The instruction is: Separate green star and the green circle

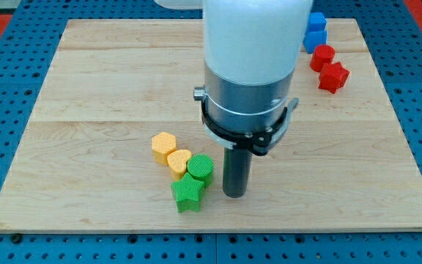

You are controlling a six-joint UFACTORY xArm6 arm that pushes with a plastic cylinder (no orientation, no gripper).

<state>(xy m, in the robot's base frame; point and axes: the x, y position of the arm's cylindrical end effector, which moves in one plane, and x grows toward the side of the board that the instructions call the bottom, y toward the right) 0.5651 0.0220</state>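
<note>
The green star (pixel 188 192) lies near the board's bottom middle. The green circle (pixel 201 168) sits just above and right of it, touching it. My tip (pixel 234 193) rests on the board just to the right of both green blocks, a small gap away from them. The arm's white and grey body hides the board's upper middle.
A yellow heart (pixel 178 161) touches the green circle's left side, and a yellow hexagon (pixel 164 146) sits against the heart. Two blue blocks (pixel 315 31) and two red blocks (pixel 328 67) lie at the view's top right. The wooden board (pixel 86 110) lies on a blue pegboard.
</note>
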